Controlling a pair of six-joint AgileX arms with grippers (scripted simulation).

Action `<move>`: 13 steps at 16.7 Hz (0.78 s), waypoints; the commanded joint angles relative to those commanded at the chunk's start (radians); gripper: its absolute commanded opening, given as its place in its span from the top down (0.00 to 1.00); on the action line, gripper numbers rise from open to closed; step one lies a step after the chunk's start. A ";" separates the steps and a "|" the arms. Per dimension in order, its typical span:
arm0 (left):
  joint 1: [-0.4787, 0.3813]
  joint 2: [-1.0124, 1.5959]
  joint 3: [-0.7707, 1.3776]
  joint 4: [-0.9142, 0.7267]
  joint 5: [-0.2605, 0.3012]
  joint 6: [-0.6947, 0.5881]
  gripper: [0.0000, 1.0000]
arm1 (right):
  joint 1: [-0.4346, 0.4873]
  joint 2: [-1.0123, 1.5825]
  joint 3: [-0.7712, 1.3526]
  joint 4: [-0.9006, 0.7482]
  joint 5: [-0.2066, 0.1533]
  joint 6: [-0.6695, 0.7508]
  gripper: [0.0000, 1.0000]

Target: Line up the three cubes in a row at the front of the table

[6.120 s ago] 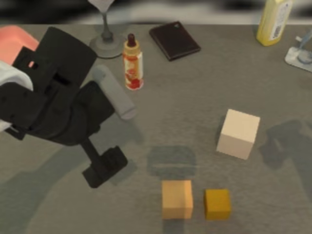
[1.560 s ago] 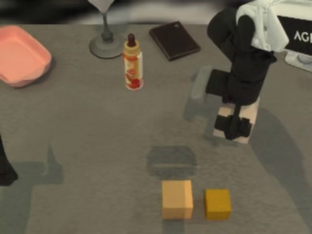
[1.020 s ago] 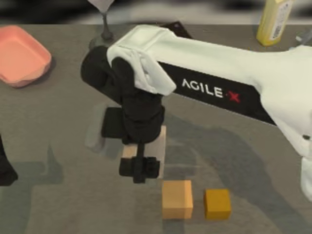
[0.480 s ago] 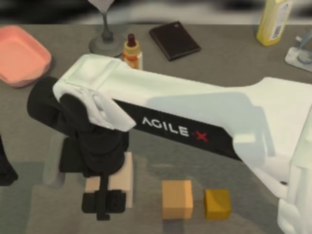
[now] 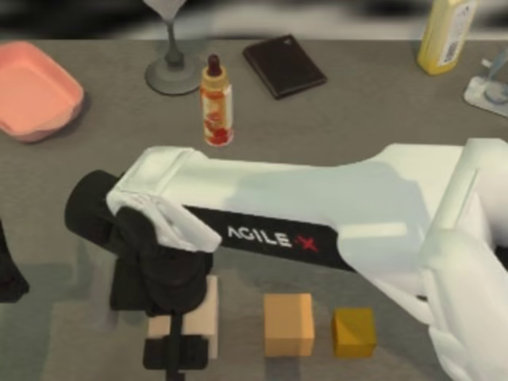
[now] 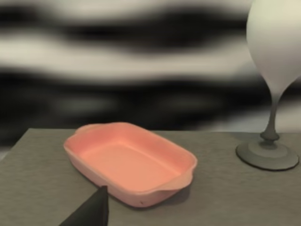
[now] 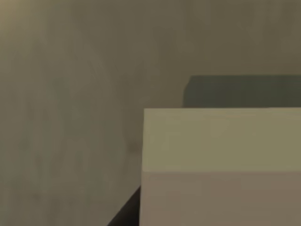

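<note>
Hidden and cropped parts at the table's front

The cream cube (image 5: 202, 313) is largely covered by the right arm (image 5: 317, 218), and the right gripper (image 5: 175, 355) is cut by the bottom edge (finger contact cannot be judged). Only a dark sliver of the left arm (image 5: 8, 274) is seen.

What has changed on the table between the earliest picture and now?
The right gripper took hold of the cream cube at mid-right and carried it to the front, left of the orange cube. The left arm withdrew to the left edge. Orange and mustard cube stayed put.
</note>
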 joint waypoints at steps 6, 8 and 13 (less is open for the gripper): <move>0.000 0.000 0.000 0.000 0.000 0.000 0.00 | 0.002 0.008 -0.023 0.024 0.000 -0.001 0.92; 0.000 0.000 0.000 0.000 0.000 0.000 0.00 | 0.002 0.008 -0.023 0.024 0.000 -0.001 0.77; 0.000 0.000 0.000 0.000 0.000 0.000 0.00 | 0.002 0.008 -0.023 0.024 0.000 -0.001 0.40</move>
